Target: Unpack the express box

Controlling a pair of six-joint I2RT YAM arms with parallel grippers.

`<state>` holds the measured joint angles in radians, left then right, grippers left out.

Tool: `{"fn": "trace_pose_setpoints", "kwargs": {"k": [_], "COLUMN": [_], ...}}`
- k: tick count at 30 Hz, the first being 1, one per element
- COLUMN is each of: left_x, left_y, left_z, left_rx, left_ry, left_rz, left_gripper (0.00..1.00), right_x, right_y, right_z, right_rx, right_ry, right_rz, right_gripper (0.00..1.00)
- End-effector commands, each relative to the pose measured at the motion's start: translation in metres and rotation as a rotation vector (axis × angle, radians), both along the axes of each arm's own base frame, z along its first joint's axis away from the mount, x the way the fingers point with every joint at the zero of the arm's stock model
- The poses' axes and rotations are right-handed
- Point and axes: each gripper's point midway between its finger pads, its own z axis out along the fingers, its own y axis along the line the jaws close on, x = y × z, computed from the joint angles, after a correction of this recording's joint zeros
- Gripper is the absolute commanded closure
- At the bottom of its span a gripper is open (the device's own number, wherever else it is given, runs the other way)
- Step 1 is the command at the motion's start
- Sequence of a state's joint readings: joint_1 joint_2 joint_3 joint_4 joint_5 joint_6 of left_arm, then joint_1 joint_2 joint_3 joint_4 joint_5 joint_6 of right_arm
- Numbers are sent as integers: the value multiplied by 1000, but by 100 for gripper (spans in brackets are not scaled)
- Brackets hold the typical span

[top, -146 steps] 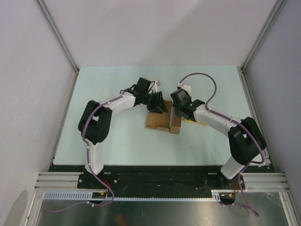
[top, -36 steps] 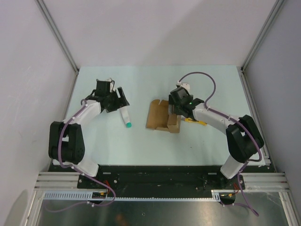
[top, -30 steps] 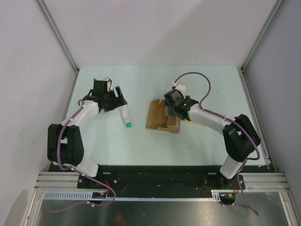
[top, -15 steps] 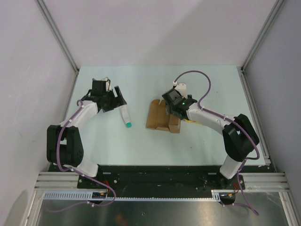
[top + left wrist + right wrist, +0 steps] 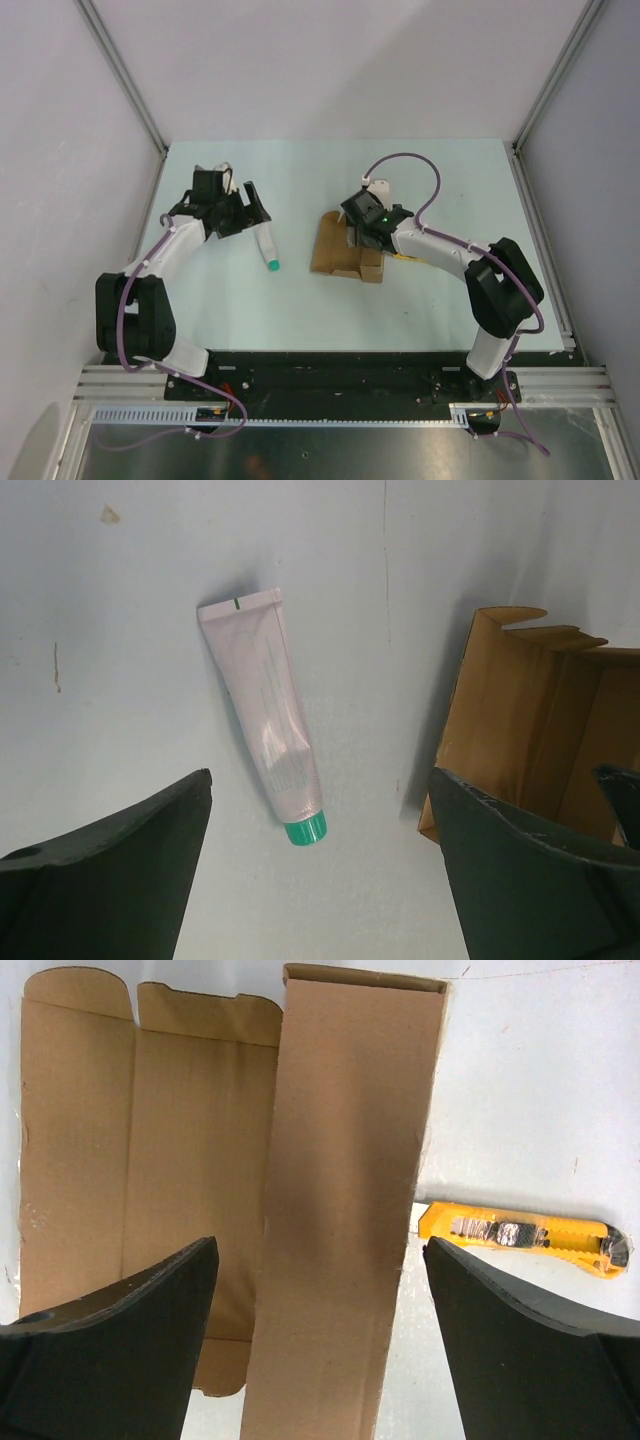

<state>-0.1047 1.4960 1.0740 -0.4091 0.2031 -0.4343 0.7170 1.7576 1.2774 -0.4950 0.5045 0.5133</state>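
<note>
Since about five seconds back: left arm has swung off the express box (image 5: pixel 338 248) to the bench's (image 5: pixel 470 180) left side, and a white tube with a teal cap (image 5: pixel 267 247) now lies on the bench. Right arm is still over the box. Box sits mid-bench, flaps folded out, lying open. Its long axis runs far edge to near edge with a slight tilt, and the notched flaps point at the far edge. Left gripper (image 5: pixel 320 778) is spread wide, nothing in it, above the tube, which lies well left of the box with its cap toward the near edge. Right gripper (image 5: pixel 320 1248) is spread just as wide and empty, over the box's long narrow panel. Yellow utility knife (image 5: pixel 525 1235) lies crosswise just beside the box's right edge, tip toward it.
</note>
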Motion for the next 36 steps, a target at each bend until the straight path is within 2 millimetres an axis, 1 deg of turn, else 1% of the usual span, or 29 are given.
{"fn": "trace_pose_setpoints", "kwargs": {"k": [1,3,4,6,7,9,10,11,12,13,14,16,17,18,19,20,21,22,23,24,25,26,27,29,30,33,35,36], "left_x": [7,5,5,3,2,-2,-5,-8,-10,-14,-17,-21,-23,-21,-21,-22,-21,-21,-25,-27,-30,-34,-40,-48,-54,-65,-70,-71], "left_y": [-2,-4,-4,-6,-6,-7,-7,-7,-9,-8,-8,-9,-10,-10,-10,-9,-9,-10,-10,-10,-10,-10,-9,-11,-11,-10,-8,-8], "left_z": [37,44,49,63,67,75,84,88,93,104,107,122,127,144,155,164,186,195,205,221,229,235,249,260,271,285,289,288], "left_rx": [-13,-20,-22,-29,-29,-30,-32,-33,-34,-34,-34,-34,-35,-30,-30,-28,-28,-29,-31,-37,-39,-41,-48,-58,-60,-67,-64,-60], "left_ry": [-93,-101,-113,-146,-158,-179,-204,-216,-232,-264,-270,-307,-313,-353,-375,-389,-436,-455,-473,-507,-527,-540,-575,-602,-631,-669,-684,-684], "left_rz": [-31,-39,-43,-58,-60,-76,-82,-86,-102,-104,-106,-120,-127,-136,-137,-135,-138,-143,-148,-144,-145,-142,-137,-149,-152,-147,-140,-139], "left_gripper": [6,5,5,5,4,3,3,2,1,2,0,0,0,0,0,0,0,0,1,0,0,1,0,0,0,0,0,0], "right_x": [10,10,8,10,8,8,7,2,3,2,-3,-6,-10,-10,-10,-9,-11,-10,-12,-16,-17,-19,-22,-26,-28,-32,-36,-38], "right_y": [9,5,1,-10,-16,-34,-41,-54,-65,-75,-87,-107,-116,-125,-131,-133,-136,-145,-144,-148,-154,-156,-158,-160,-161,-163,-165,-165], "right_z": [43,56,71,88,104,118,124,137,142,149,161,175,190,197,203,209,219,224,227,236,241,244,247,254,256,260,263,266], "right_rx": [62,60,78,95,122,132,138,142,141,139,141,139,150,148,146,150,172,186,210,236,252,265,276,304,310,319,329,335], "right_ry": [-90,-107,-132,-162,-187,-205,-215,-236,-246,-260,-285,-322,-362,-385,-403,-425,-447,-459,-462,-485,-499,-506,-515,-534,-539,-549,-557,-562], "right_rz": [12,2,-5,-29,-39,-71,-86,-113,-141,-162,-187,-236,-247,-258,-261,-230,-222,-235,-221,-228,-245,-253,-258,-264,-266,-265,-270,-268], "right_gripper": [11,9,9,8,8,7,7,7,7,7,7,6,7,7,7,7,6,6,7,6,6,6,6,6,7,6,7,7]}}
